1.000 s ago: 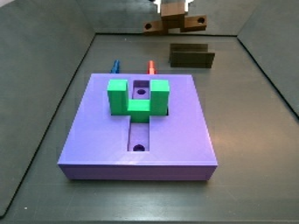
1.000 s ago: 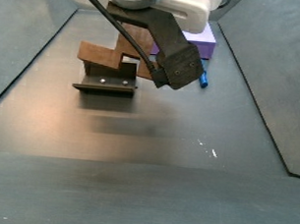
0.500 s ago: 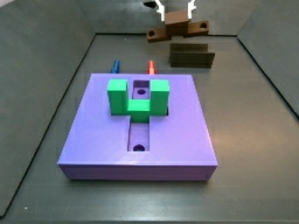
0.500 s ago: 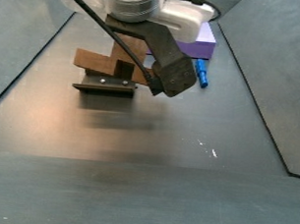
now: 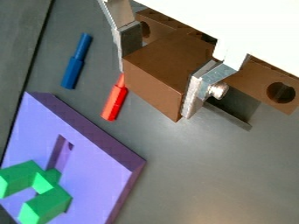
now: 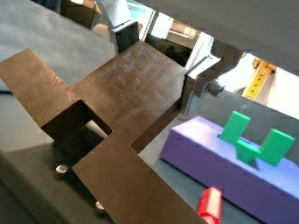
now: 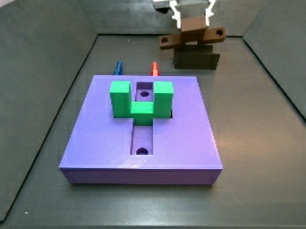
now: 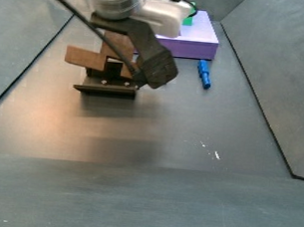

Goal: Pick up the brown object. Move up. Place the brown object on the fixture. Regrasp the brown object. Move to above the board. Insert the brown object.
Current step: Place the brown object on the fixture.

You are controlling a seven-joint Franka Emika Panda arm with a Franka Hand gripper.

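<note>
at the top of a side view the gripper (image 7: 191, 32) grips the brown object (image 7: 189, 39) just over the fixture (image 7: 198, 59); placing, regrasping and insertion into the board (image 7: 107, 143) remain.

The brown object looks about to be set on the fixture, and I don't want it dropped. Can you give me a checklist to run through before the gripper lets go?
1. Grip: the gripper has its silver fingers on both sides of the brown object. Ok.
2. Over the fixture: in a side view the brown object sits right above the fixture. Ok.
3. Resting on the fixture: contact is hidden by the arm. Cannot tell.
4. Level: the brown object looks tilted in a side view. Not ok.
5. Red peg and blue peg lie apart from the fixture. Ok.
6. Board groove unblocked. Ok.
</note>
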